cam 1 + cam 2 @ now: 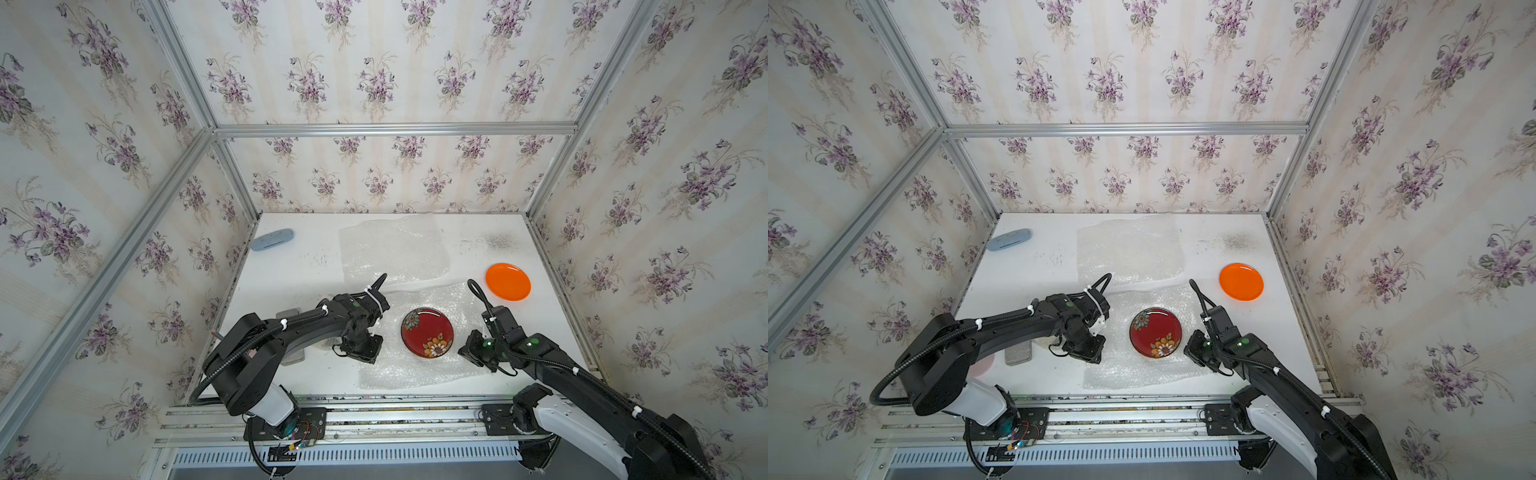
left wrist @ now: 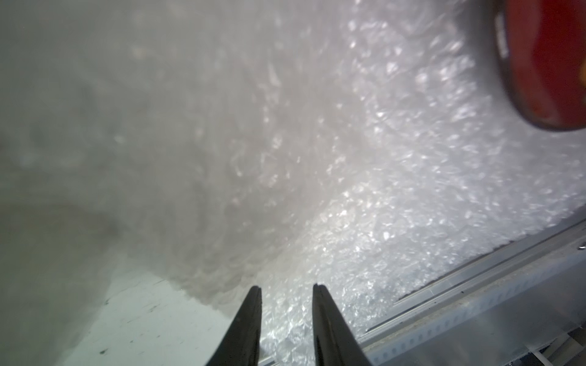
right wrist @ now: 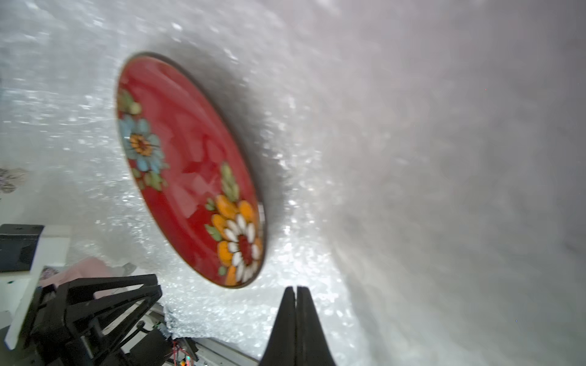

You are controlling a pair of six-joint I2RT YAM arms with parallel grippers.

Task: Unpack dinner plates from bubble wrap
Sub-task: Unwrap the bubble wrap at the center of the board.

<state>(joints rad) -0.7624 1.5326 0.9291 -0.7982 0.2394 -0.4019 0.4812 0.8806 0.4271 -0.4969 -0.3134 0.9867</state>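
Red flowered plate (image 1: pixel 427 332) lies uncovered on bubble wrap (image 1: pixel 415 374).

Bright, even light fills the booth, while the close wrist pictures turn soft and grey.

In both top views the white tabletop (image 1: pixel 291 266) is sharp and evenly lit, with only faint shadows under the arms, and the wide lens splays the papered walls (image 1: pixel 374 62) outward at the edges. The dark red plate (image 1: pixel 427 332) shows glossy reflections. In the left wrist view the bubble wrap (image 2: pixel 412 190) sparkles with glints, but its nearer fold is a dull blur. In the right wrist view the plate casts a dark shadow and everything smears.
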